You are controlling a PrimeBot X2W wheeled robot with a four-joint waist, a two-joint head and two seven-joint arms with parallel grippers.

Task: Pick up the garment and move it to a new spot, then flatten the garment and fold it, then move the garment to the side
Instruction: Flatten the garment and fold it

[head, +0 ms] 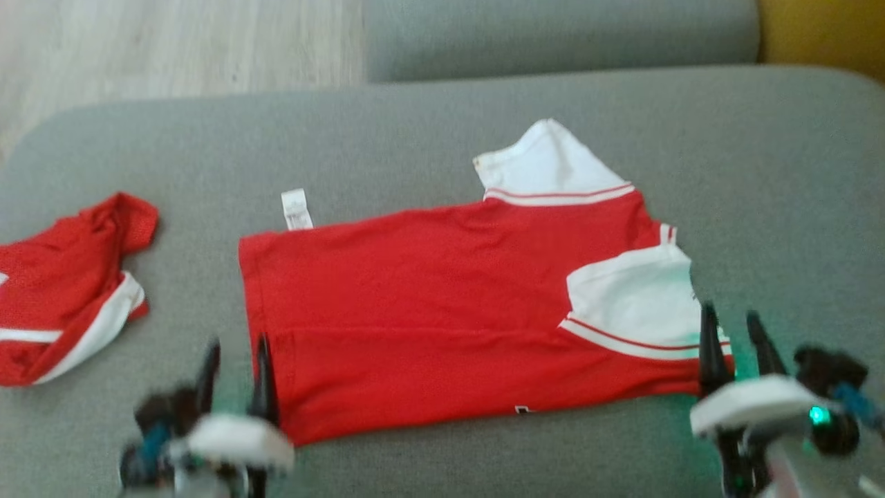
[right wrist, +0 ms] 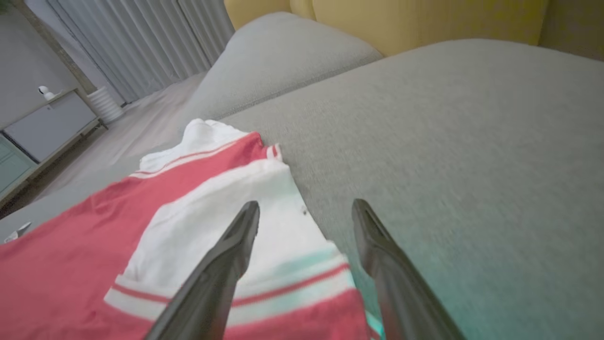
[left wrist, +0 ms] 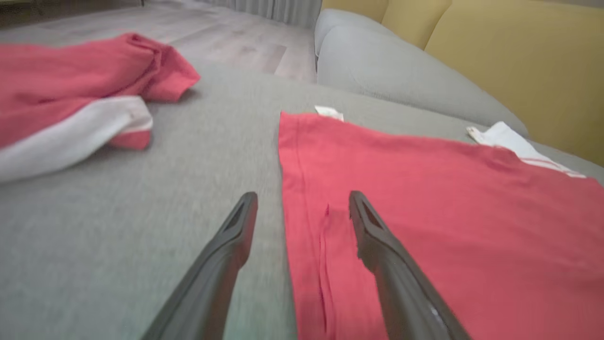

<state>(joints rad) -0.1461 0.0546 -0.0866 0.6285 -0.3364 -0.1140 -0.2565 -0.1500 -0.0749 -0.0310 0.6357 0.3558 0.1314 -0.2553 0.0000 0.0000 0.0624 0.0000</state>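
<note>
A red shirt with white sleeves (head: 442, 304) lies spread on the grey sofa cushion (head: 415, 138), partly folded lengthwise, hem to the left, sleeves to the right, a white tag (head: 296, 209) sticking out at its far left corner. My left gripper (head: 235, 349) hovers open at the shirt's near left corner; in the left wrist view the gripper (left wrist: 302, 200) straddles the hem edge of the shirt (left wrist: 424, 212). My right gripper (head: 731, 324) is open at the near right corner, over the white sleeve (right wrist: 226, 217), and the gripper (right wrist: 306, 210) holds nothing.
A second red and white garment (head: 62, 297) lies crumpled at the cushion's left end, also seen as a red heap (left wrist: 71, 94). A grey cushion (head: 553, 31) and yellow backrest (right wrist: 401, 23) sit behind. Pale wooden floor (head: 173, 41) lies beyond the left edge.
</note>
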